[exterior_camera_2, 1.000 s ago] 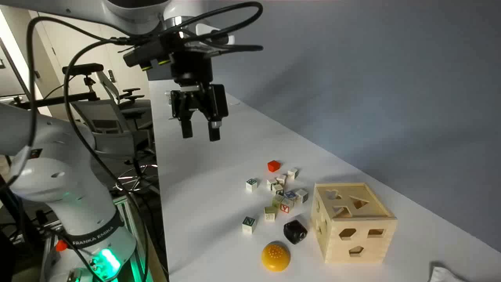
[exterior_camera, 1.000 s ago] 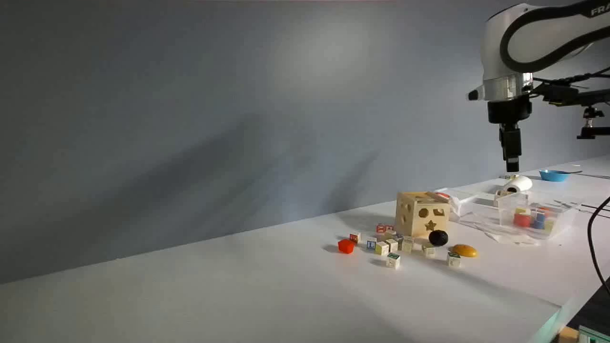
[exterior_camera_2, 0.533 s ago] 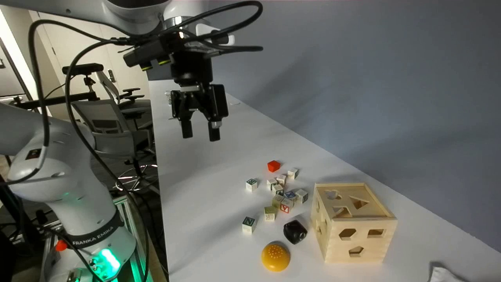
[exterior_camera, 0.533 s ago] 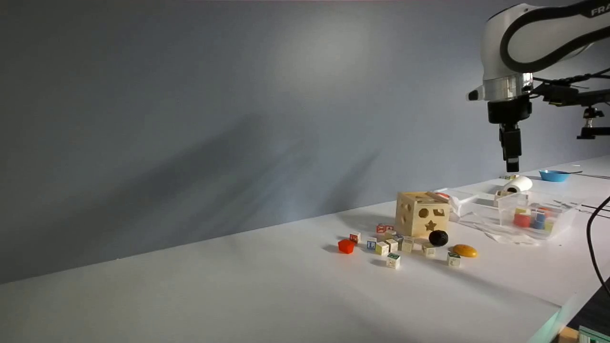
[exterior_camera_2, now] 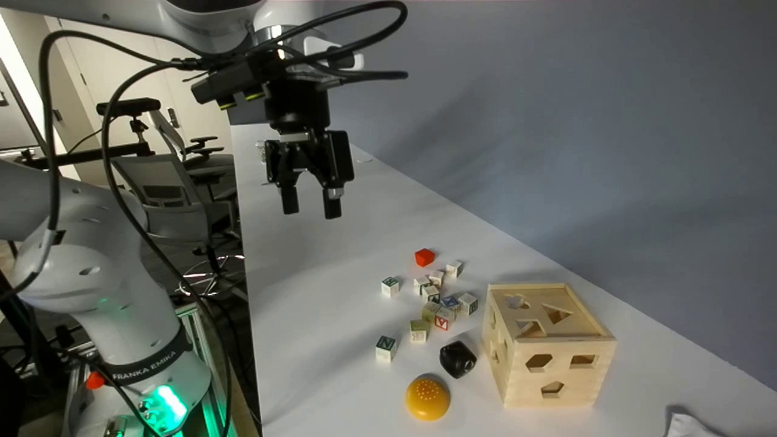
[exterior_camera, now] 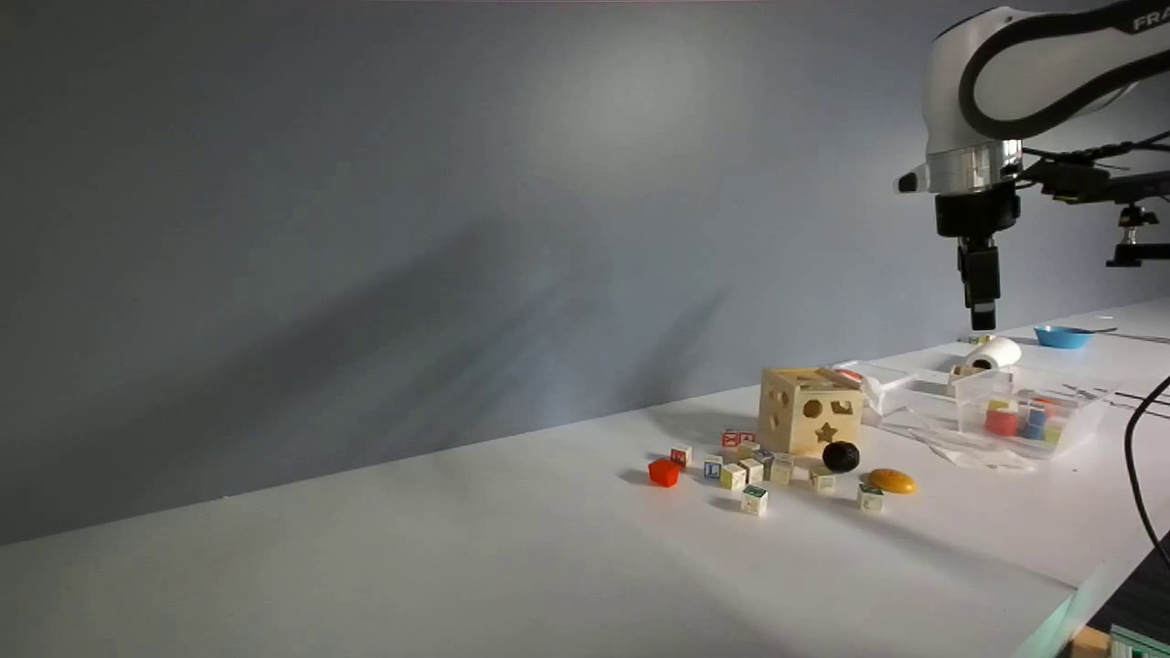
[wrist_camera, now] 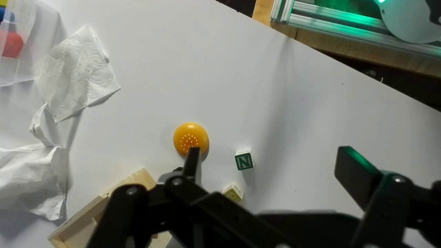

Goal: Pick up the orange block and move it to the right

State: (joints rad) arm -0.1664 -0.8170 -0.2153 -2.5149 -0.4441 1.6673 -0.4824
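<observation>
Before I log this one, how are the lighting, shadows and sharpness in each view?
In an exterior view, the wall darkens leftward and the orange block throws a soft shadow; in an exterior view, a green light glares from the robot base; in the wrist view, the end effector is mostly dark, the N cube legible.

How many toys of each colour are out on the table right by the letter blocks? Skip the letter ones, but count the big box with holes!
Orange: 1, the orange block
Black: 1, the chunky black piece
Yellow: 1, the round yellow piece
Pale wood: 1, the wooden box
Total: 4
</observation>
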